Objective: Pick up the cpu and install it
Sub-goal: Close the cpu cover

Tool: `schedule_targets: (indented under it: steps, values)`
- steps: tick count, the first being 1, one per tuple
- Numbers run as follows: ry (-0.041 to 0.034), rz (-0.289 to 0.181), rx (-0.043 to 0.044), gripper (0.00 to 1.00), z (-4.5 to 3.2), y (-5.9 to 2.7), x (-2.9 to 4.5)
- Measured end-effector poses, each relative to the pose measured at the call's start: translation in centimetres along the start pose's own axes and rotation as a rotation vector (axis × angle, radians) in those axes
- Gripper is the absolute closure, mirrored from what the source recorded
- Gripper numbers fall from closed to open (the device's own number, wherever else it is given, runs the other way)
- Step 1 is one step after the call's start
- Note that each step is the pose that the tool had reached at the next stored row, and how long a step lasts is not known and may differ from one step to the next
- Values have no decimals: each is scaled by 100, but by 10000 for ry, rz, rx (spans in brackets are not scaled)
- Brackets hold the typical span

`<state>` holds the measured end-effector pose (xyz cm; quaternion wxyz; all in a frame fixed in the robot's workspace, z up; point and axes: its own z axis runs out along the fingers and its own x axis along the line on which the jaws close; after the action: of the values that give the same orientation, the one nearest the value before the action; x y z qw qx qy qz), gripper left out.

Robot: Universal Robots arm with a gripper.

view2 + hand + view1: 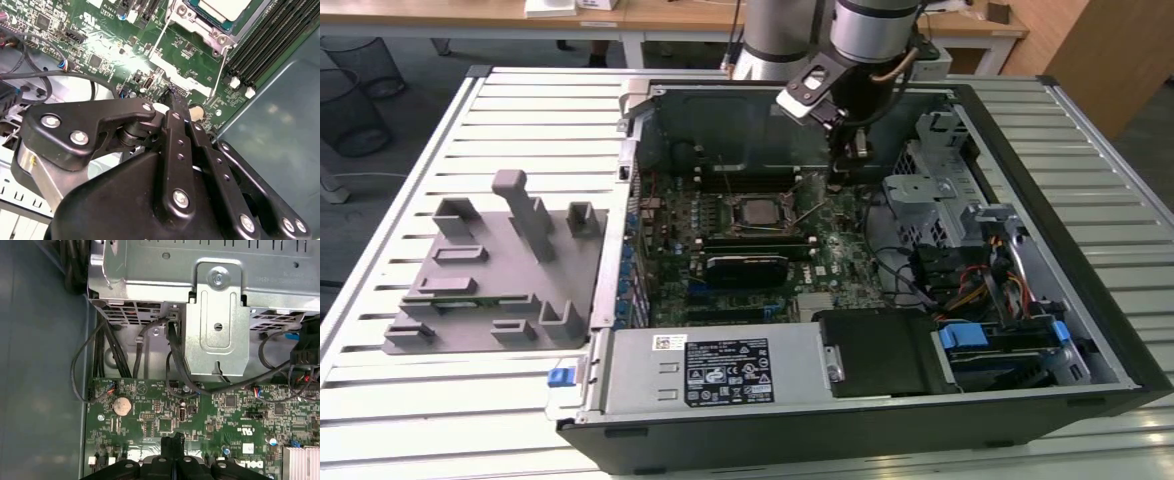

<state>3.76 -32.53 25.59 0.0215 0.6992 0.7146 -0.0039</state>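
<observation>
Jaws are pressed together with nothing between them. The gripper hangs over the motherboard just beside the socket frame, on the frame's side toward the exterior view's right. The cpu lies flat inside that frame, pale top up, apart from the fingertips. Both wrist views show the fingertips low over the green board, not touching it. Thin wire levers run out from the frame on the gripper's side. Long black memory slots lie along another side of the frame, and just past them rises the grey case wall, which closes that edge. On the far side of the gripper from the frame stands a metal drive cage. Black cables droop from under the cage to the board's edge, near a coin cell, so that side is crowded. On the frame's side facing the exterior view's bottom sit a black finned block and then the power supply. The case is open above the frame. Well apart from the frame, toward the exterior view's left and outside the case, a grey fixture rests on the slatted table.
</observation>
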Motion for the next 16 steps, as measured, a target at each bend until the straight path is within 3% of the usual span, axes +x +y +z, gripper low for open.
schedule_targets:
  steps: [8, 16]
  values:
    - [-1, -1, 11, 89, 134, 4, 5]
    - [1, 0, 10, 89, 159, -67, 8]
